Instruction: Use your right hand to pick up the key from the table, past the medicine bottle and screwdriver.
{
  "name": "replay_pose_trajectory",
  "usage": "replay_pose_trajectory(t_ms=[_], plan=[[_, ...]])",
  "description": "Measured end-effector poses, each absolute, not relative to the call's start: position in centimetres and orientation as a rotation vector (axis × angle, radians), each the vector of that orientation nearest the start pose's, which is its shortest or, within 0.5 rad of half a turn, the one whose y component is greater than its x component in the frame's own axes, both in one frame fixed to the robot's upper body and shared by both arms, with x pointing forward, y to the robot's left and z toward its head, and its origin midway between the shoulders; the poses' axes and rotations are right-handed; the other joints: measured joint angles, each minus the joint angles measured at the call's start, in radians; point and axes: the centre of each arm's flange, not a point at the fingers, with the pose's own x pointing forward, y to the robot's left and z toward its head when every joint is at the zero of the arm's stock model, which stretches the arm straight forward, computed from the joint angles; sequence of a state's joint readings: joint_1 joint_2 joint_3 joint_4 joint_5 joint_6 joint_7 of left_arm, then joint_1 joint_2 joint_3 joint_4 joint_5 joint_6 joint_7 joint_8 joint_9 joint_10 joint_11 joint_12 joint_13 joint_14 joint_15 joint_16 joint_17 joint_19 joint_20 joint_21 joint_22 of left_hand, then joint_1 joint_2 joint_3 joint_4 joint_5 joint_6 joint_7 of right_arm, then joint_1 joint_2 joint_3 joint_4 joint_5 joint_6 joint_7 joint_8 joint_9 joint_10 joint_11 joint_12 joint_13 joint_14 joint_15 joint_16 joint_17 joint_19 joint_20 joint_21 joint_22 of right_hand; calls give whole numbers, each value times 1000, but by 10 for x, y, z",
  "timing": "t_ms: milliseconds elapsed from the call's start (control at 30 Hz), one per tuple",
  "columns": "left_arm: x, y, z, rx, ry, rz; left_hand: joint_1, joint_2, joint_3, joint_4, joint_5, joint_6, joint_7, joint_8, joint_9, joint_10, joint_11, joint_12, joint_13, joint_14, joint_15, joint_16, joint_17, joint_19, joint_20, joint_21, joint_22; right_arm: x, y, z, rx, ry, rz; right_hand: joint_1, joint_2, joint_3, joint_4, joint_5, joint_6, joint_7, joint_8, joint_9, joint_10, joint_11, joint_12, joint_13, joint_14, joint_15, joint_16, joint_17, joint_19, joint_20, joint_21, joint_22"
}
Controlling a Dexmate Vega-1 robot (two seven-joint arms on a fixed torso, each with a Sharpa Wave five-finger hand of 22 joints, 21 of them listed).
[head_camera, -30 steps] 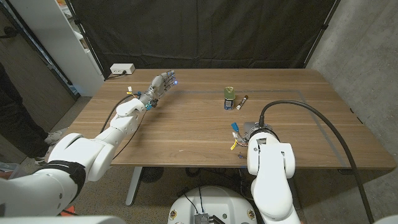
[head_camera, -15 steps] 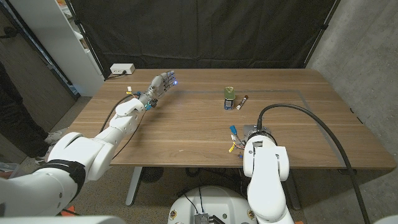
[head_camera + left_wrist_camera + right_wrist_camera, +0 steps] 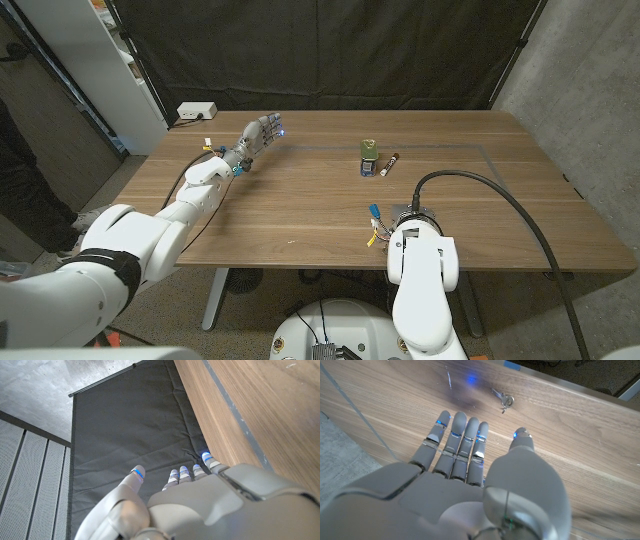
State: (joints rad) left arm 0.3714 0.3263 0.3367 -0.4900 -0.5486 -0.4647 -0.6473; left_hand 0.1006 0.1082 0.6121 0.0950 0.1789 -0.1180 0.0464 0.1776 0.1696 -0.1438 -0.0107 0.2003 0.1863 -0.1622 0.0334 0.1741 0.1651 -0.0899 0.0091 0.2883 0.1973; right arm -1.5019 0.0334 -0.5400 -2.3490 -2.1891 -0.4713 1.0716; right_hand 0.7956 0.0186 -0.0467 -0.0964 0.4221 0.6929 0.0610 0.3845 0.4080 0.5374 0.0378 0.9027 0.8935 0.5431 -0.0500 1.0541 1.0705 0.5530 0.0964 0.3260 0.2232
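A small silver key point(image 3: 501, 399) lies on the wood close to the table's edge, a short way beyond the fingertips of my right hand point(image 3: 470, 475). That hand is stretched out over the table, fingers straight, holding nothing. In the head view my right forearm point(image 3: 412, 222) covers the spot near the front edge. The green medicine bottle point(image 3: 369, 158) stands mid-table with the screwdriver point(image 3: 389, 163) lying just to its right. My left hand point(image 3: 262, 131) is raised at the far left, fingers point(image 3: 172, 477) spread, empty.
A white power box point(image 3: 196, 111) sits at the table's point(image 3: 300, 200) back left corner. A thick black cable point(image 3: 520, 205) loops over the right side. White shelving point(image 3: 120, 60) stands off the left, and a black curtain hangs behind.
My right arm has shifted a little to the left near the front edge. The left hand, bottle and screwdriver have not moved.
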Motion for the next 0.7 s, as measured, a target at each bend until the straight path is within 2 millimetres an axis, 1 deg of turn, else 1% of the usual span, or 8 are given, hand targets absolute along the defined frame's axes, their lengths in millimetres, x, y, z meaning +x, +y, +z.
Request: replay_pose_trajectory(t_ms=[233,300,367,433,500,567,700], plan=[[718,311,24,111,-562,-474,0,0,0,0,0,0,0,0,0,0,0,0,0,0,0,0,0,0,0,0,0,404,-115,-89,-1557,226,-119,0,0,0,0,0,0,0,0,0,0,0,4,0,0,0,4,-1,0,0,1,0],[718,312,24,109,-561,-473,0,0,0,0,0,0,0,0,0,0,0,0,0,0,0,0,0,0,0,0,0,405,-115,-89,-1555,227,-117,0,0,-4,-4,0,0,0,0,0,0,0,4,-1,0,0,4,-1,0,0,1,0],[718,312,25,110,-560,-472,0,0,0,0,0,0,0,0,0,0,0,0,0,0,0,0,0,0,0,-2,0,406,-115,-90,-1554,230,-115,0,0,-4,-4,0,0,0,4,0,0,0,4,-5,0,0,4,-5,0,0,1,0],[718,312,25,111,-559,-471,0,0,0,0,0,-6,5,0,0,0,0,0,0,0,0,0,0,0,0,-4,0,407,-115,-90,-1553,232,-112,0,0,-4,-4,3,0,0,4,0,4,-4,7,-5,0,0,8,-6,0,0,1,0],[719,312,25,112,-558,-471,0,0,0,0,0,-5,5,0,0,0,0,0,0,0,0,0,0,0,0,-4,0,408,-115,-91,-1551,234,-109,0,0,-4,-4,6,0,0,4,0,4,-4,7,-3,0,0,8,-6,0,0,1,0],[719,312,26,112,-556,-470,0,0,0,0,0,-11,0,0,0,0,0,0,0,0,0,0,0,0,0,-4,0,409,-115,-92,-1550,235,-107,4,4,-4,-4,7,0,0,4,2,4,-4,7,-2,0,0,8,-6,0,0,1,0],[719,312,25,112,-554,-470,0,0,0,0,0,-11,0,0,0,0,0,0,0,0,0,0,0,0,0,-4,0,411,-115,-93,-1549,238,-103,4,4,-4,-4,7,0,0,4,1,4,-4,7,-2,0,0,8,-6,0,0,1,0]])
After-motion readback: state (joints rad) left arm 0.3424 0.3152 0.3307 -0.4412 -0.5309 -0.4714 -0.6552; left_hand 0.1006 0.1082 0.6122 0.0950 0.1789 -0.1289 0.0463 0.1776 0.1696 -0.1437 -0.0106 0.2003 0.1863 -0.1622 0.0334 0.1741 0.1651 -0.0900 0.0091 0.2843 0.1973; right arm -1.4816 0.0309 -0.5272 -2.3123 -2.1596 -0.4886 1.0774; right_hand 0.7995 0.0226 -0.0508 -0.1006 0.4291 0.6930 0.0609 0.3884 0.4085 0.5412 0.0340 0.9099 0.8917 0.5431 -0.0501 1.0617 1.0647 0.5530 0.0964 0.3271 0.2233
